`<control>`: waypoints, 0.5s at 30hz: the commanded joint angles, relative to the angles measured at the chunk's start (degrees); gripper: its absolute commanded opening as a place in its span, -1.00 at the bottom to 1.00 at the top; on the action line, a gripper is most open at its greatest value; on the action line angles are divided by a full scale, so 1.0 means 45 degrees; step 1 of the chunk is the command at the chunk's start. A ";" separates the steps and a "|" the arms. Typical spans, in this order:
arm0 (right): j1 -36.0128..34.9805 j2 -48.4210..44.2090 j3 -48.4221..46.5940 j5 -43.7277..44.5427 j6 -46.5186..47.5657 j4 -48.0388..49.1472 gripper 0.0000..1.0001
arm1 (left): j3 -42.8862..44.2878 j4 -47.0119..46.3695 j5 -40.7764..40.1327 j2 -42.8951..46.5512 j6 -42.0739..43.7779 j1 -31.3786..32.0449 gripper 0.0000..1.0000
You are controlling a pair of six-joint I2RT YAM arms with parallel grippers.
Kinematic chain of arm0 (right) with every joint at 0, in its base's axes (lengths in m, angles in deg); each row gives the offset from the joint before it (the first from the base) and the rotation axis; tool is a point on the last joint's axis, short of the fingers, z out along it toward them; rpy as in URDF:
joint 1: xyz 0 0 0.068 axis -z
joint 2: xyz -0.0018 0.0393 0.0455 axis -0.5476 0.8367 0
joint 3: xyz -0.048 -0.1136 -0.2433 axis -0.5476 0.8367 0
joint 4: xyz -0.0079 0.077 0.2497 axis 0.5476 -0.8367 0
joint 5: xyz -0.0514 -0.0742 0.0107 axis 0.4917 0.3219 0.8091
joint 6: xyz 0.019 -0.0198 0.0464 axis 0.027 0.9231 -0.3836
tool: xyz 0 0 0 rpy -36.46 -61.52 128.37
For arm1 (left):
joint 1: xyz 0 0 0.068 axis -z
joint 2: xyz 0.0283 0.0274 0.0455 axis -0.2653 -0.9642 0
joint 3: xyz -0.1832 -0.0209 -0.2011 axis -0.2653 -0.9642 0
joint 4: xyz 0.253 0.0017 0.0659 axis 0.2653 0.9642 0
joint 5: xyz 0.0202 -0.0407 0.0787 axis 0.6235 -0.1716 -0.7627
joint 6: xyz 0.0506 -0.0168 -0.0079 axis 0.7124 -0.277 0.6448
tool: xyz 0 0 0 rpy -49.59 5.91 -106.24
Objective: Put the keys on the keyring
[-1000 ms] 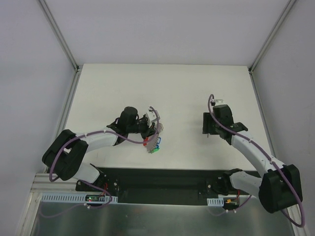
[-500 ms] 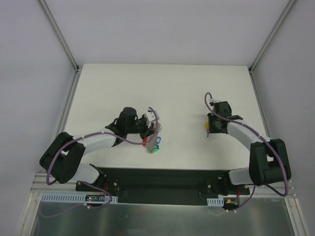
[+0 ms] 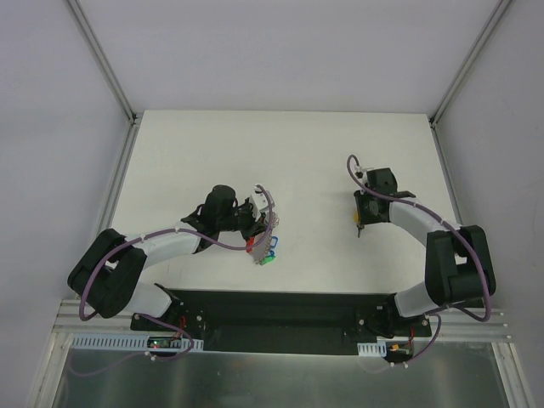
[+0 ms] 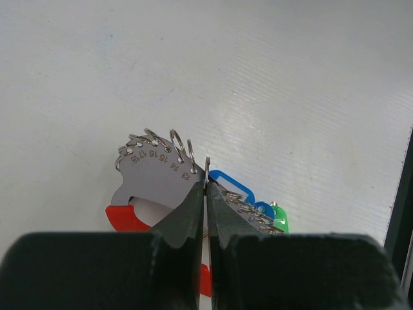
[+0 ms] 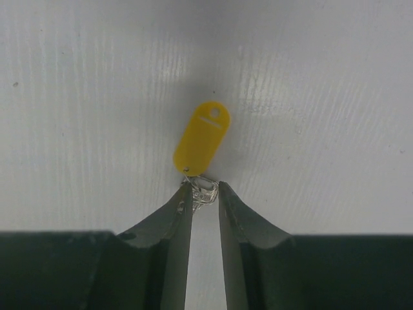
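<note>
At the left of the white table (image 3: pixel 297 153), we see the left gripper (image 4: pixel 206 192) with its jaws pressed together on a thin metal ring that stands on edge just past the fingertips. That ring belongs to the keyring (image 4: pixel 155 179), whose flat grey piece, stamped with a row of numbers, fans out to the left of the fingers, with several small wire rings (image 4: pixel 161 138) along its upper edge. Below the grey piece, the red band (image 4: pixel 126 218) shows beside the left finger, partly hidden by it. On the other side of the fingers, a blue key (image 4: pixel 227 181) and a green key (image 4: pixel 279 221) hang close together in the same bunch, touching a cluster of more small rings. From above, we find this bunch near the front middle of the table, at the tip of the left arm. Well apart from it, on the right half of the table, the right gripper (image 5: pixel 202 194) points at the yellow key (image 5: pixel 201 137). Its jaws stand only a narrow gap apart, and the bit of silver wire at the near end of the yellow head shows in that gap, not yet pinched. The yellow head itself sticks out past the fingertips, tilted slightly to the right. We cannot tell whether it rests on the table or is lifted clear.
</note>
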 commanded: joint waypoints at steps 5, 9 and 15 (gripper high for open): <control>0.0120 0.0492 -0.0628 -0.0854 0.0500 -0.0308 -0.69 | 0.0026 -0.0104 0.0021 0.0417 0.0355 0.0000 -1.00; 0.0120 0.0649 -0.0725 -0.0991 0.0558 -0.0386 -0.77 | 0.0046 -0.0065 0.0021 0.0417 0.0355 0.0000 -1.00; 0.0120 0.0883 -0.0784 -0.0933 0.0558 -0.0620 -0.76 | 0.0065 -0.0007 0.0041 0.0456 0.0374 0.0000 -1.00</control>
